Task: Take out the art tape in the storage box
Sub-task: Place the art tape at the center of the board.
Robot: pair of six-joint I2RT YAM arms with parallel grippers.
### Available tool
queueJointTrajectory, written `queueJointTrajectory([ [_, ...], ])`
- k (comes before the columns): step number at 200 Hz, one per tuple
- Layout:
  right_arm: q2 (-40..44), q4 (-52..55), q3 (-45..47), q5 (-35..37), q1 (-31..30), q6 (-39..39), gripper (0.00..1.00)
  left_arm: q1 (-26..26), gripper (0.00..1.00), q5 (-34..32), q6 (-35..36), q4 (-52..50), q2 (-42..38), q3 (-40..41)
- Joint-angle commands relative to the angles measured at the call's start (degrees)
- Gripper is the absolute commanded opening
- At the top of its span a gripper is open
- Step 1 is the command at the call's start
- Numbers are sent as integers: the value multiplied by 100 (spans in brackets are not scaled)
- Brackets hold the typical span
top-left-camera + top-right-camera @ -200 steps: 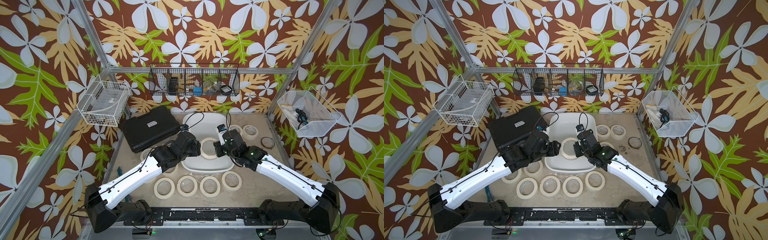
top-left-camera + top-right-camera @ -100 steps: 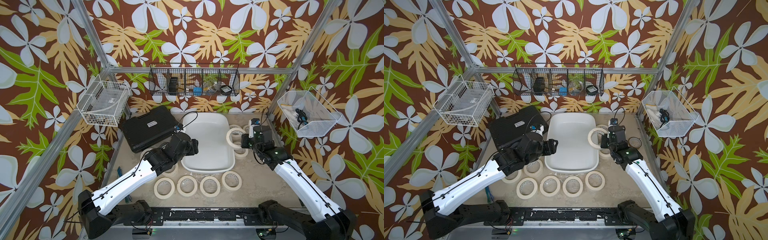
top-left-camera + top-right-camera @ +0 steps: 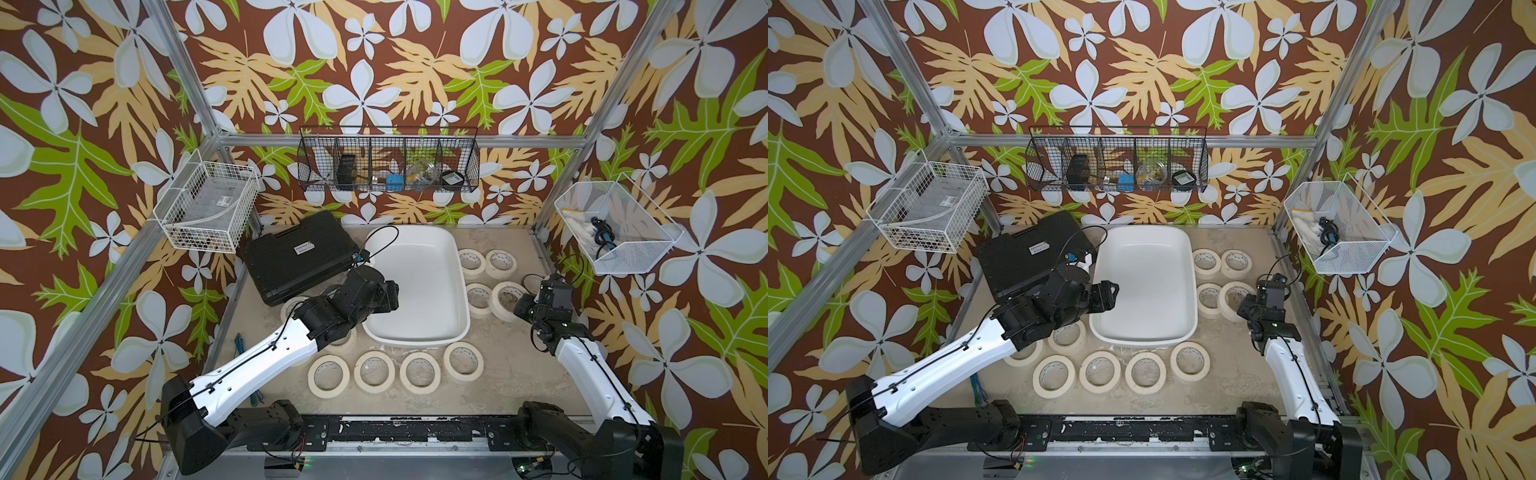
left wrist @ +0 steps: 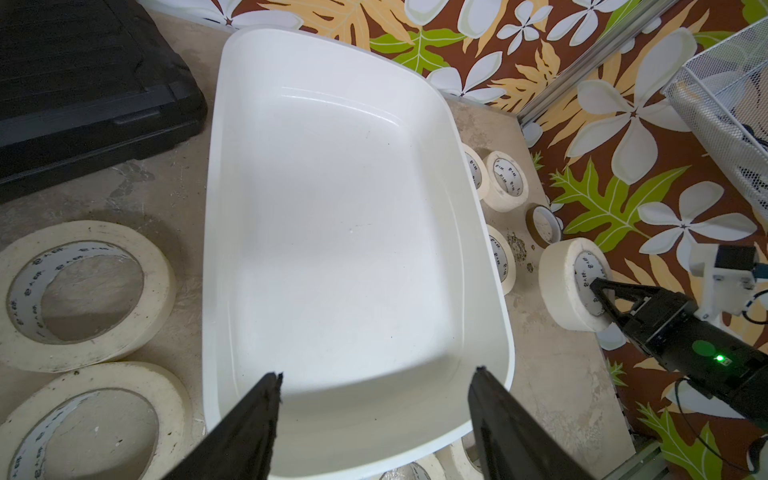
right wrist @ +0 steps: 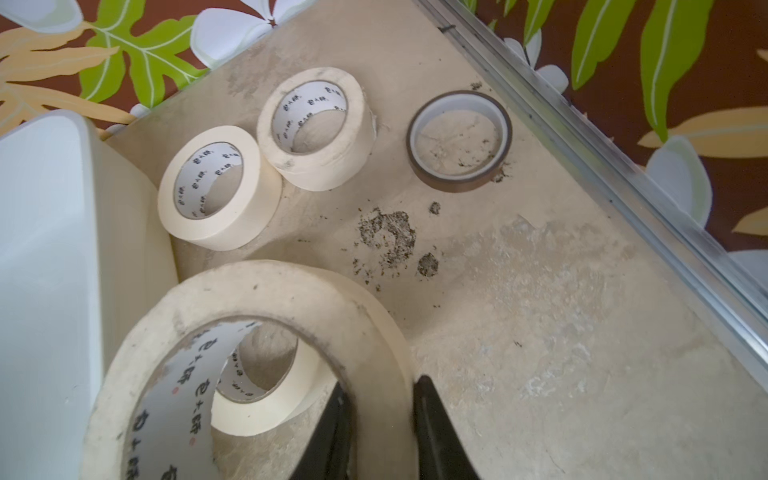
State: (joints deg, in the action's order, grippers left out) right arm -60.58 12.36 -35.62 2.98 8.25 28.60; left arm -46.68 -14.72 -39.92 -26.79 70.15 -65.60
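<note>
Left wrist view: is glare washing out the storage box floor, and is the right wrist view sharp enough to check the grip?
Left wrist view: only soft highlights along the storage box walls; its floor reads clearly, no tape inside. Right wrist view: the held roll is soft up close, yet the right gripper visibly pinches its wall.

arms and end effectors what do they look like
Left arm and right arm: white shells, black joints and bases, thin black cables clipped along. Left end effector and right end effector: black tapering fingers; green light on the right's body.
</note>
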Motion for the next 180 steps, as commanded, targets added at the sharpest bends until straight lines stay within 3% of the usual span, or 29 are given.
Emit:
queueJointTrajectory([
  [1,36,-856,271,226,58,278,0,1,75,-54,46,53,-43,11],
  [59,39,-1112,910,1539,89,717,0,1,75,-114,38,33,-81,48],
  [120,-420,-1381,1009,1205,89,946,0,1,75,-96,20,41,-58,55],
  [180,-949,-1252,705,1646,101,654,0,1,75,-48,19,41,-29,68],
])
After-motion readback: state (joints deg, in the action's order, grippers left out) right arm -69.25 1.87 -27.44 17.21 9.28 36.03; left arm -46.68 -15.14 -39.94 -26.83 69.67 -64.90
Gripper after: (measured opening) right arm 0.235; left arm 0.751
